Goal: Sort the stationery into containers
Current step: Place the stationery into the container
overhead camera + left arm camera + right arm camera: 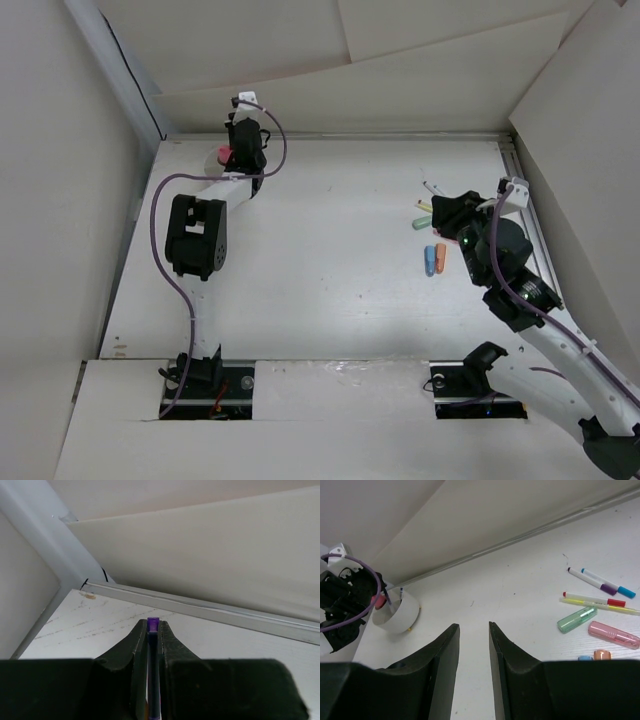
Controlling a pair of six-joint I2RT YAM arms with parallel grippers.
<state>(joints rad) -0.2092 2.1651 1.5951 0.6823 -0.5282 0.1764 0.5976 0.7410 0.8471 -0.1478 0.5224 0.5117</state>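
My left gripper (pixel 153 626) is shut on a purple pen (pixel 153 623), its purple end sticking out between the fingertips. In the top view it (pixel 243 140) hangs over the white cup (pixel 217 156) at the far left, where a pink cap (pixel 225 154) shows. The right wrist view shows the cup (pixel 397 613) with pens standing in it. My right gripper (pixel 474 627) is open and empty, beside loose stationery: thin markers (pixel 600 582), a red-capped pen (pixel 592 599), a green piece (pixel 576 619), a pink piece (pixel 613 634). Blue (pixel 430 260) and orange (pixel 440 257) pieces lie at the right.
Cardboard walls enclose the table on the back, left and right. A metal rail (pixel 210 611) runs along the far edge just beyond the left gripper. The left arm's purple cable (pixel 160 250) loops down toward its base.
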